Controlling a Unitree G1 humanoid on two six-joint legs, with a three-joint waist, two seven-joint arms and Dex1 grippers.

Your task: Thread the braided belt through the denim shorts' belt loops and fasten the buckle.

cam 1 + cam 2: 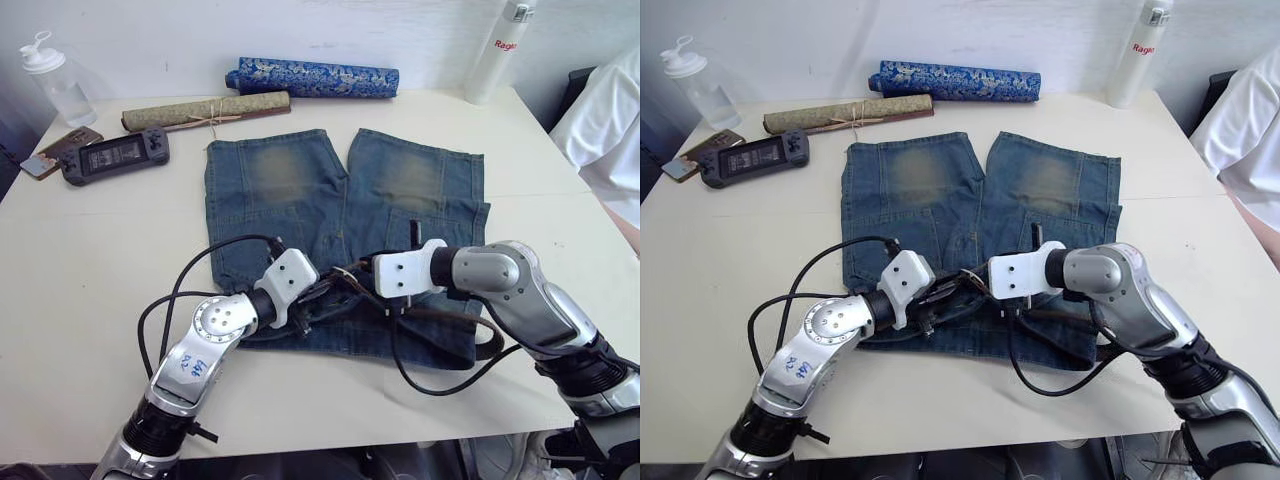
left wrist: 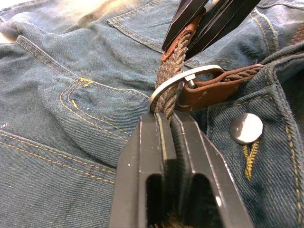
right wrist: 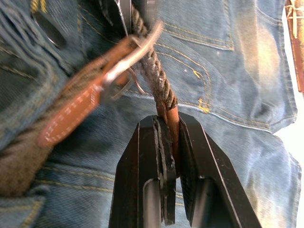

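Lighting: bright, even, diffuse; soft short shadows under arms on the white table [image 1: 80, 300].
Glare on the buckle [image 2: 183, 80] and shorts' metal button [image 2: 245, 128]; right wrist foreground belt leather blurred; fingers [image 3: 147, 180] sharp.

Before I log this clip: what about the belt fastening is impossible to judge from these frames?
- Whether the prong sits in a hole: in the left wrist view the braided belt covers the centre of the buckle.
- How many belt loops are threaded: in the head views both arms cover the waistband of the denim shorts.
- The belt's tan tip: the right tool hides most of it.
- The left tool grips the belt just beyond the buckle.
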